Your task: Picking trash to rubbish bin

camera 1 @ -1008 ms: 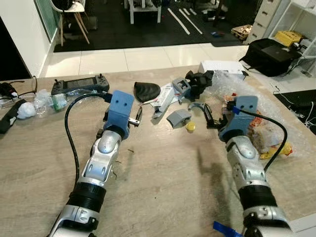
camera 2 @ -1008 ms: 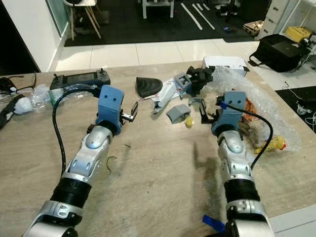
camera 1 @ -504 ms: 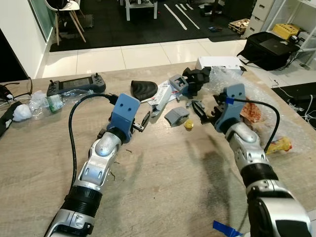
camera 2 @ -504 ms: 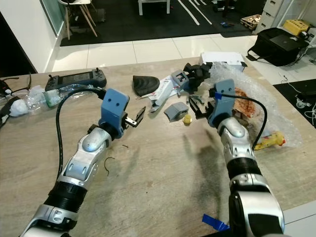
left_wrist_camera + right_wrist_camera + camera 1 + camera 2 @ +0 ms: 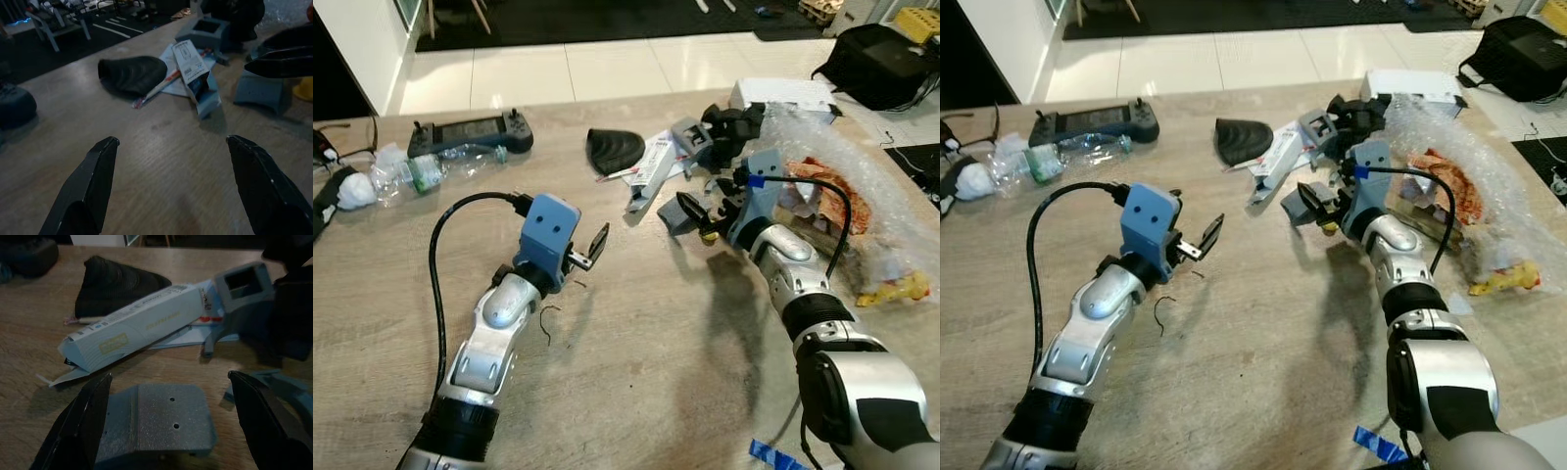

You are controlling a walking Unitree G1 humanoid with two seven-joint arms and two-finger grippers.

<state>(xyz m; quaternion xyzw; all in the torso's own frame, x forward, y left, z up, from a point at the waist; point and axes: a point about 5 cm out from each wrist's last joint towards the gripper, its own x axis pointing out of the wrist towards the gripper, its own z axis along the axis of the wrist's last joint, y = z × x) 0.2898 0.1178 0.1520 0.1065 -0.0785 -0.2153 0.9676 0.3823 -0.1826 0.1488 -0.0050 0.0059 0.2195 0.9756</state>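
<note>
Trash lies scattered on the wooden table point(image 5: 636, 372): a grey plastic piece point(image 5: 668, 220), a white carton point(image 5: 651, 166), a black curved shell point(image 5: 615, 150) and a small yellow bit point(image 5: 708, 235). My right gripper point(image 5: 703, 203) is open and low over the grey plastic piece point(image 5: 161, 421), which lies between its fingers, with the carton point(image 5: 137, 330) just beyond. My left gripper point(image 5: 592, 247) is open above bare wood, a short way short of the carton point(image 5: 193, 66) and the shell point(image 5: 132, 73), with nothing held.
Bubble wrap point(image 5: 842, 166) with food wrappers point(image 5: 901, 289) covers the table's right side. A grey block point(image 5: 690, 137), a black part point(image 5: 734, 122) and a white box point(image 5: 781, 93) lie at the back. A game controller point(image 5: 470, 132) and a crushed bottle point(image 5: 421, 171) sit back left.
My right gripper has reached forward and left, from beside the bubble wrap to over the grey plastic piece. The camera has tipped down. The left arm has barely moved.
</note>
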